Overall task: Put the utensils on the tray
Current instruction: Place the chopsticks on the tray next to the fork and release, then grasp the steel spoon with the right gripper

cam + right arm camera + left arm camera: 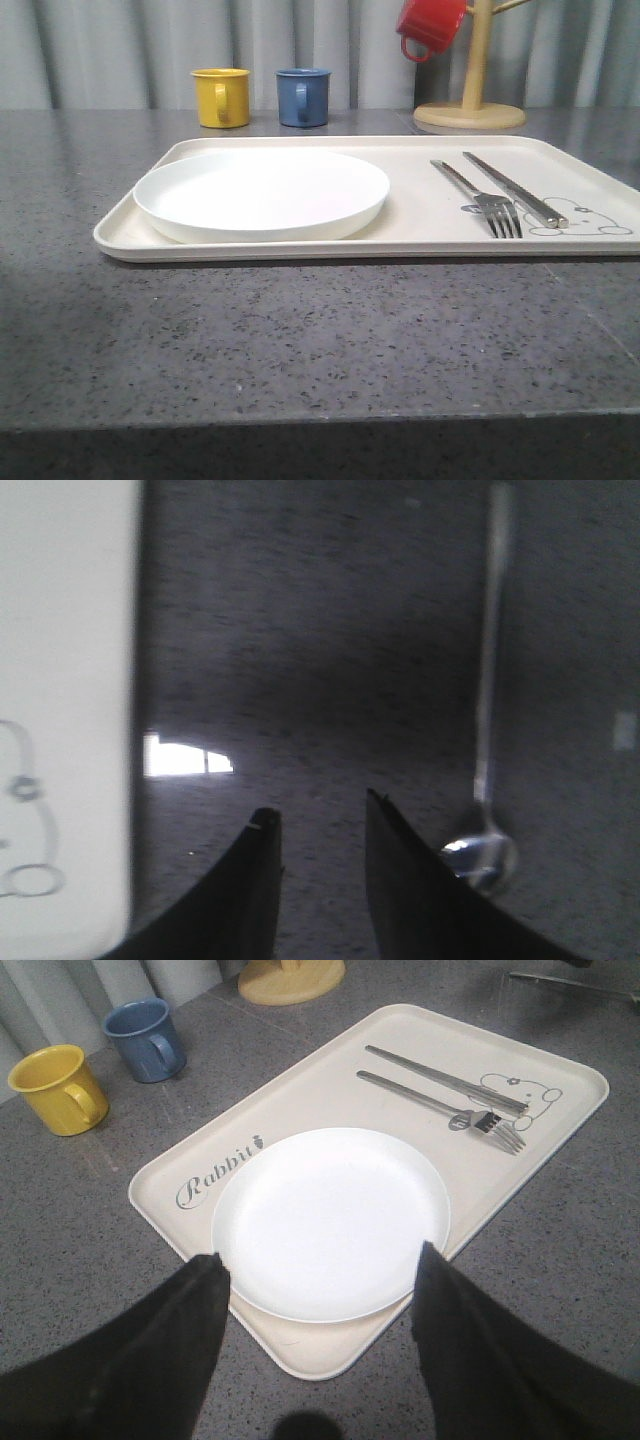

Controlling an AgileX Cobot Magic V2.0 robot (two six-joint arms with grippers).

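Note:
The cream tray (300, 250) lies across the grey table. The fork (492, 206) and the knife (514, 189) lie side by side on its right part, by the rabbit drawing. In the left wrist view the fork (440, 1110) and knife (440, 1076) rest on the tray (300, 1100), and my left gripper (322, 1253) hangs open above the tray's near corner, holding nothing. The spoon (480, 852) lies on the bare table off the tray's edge (60, 630). My right gripper (318, 808) is open and sits low beside the spoon's bowl, with nothing between its fingers.
A round white plate (260, 190) takes up the tray's left half. A yellow mug (221, 97) and a blue mug (302, 97) stand behind the tray. A wooden mug tree (470, 112) with a red mug (432, 25) stands at the back right.

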